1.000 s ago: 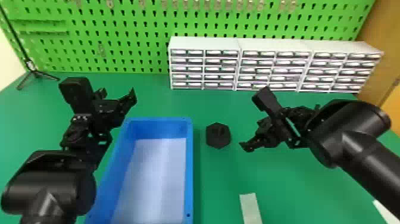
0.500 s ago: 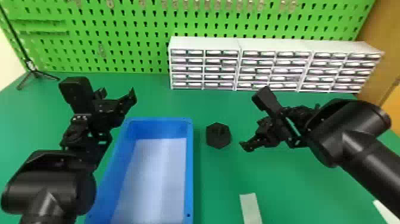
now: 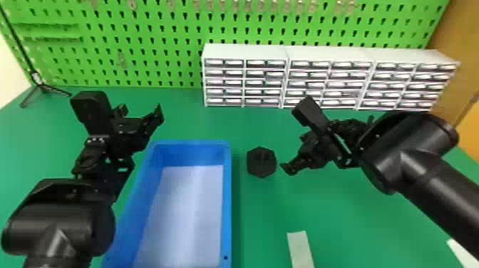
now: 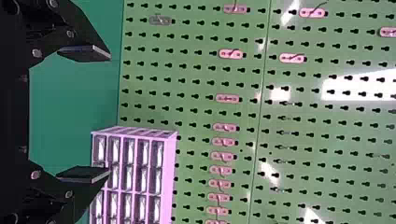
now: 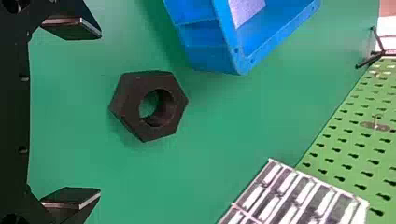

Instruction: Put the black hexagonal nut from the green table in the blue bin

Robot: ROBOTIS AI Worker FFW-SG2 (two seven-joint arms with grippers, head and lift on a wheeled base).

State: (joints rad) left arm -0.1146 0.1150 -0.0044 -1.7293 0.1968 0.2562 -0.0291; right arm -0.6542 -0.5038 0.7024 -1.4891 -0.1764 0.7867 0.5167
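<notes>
Head view: the black hexagonal nut is seen on the green table, just beside the right side of the blue bin, near the bin's far right corner. It is set well in from the table's far edge, along whose right part the drawer cabinets are lined up. The right gripper is held to the right of the nut, its fingers spread wide and nothing gripped between them. The left gripper is parked beyond the bin's far left corner, only part open and with nothing held.

By this evidence, not even the approach can be counted as done. The approach is judged to be the step in hand; after it, the grasp, the lift, the short carry over the bin's right rim and the release are all left to be done. No part of the transfer itself is accomplished.
</notes>
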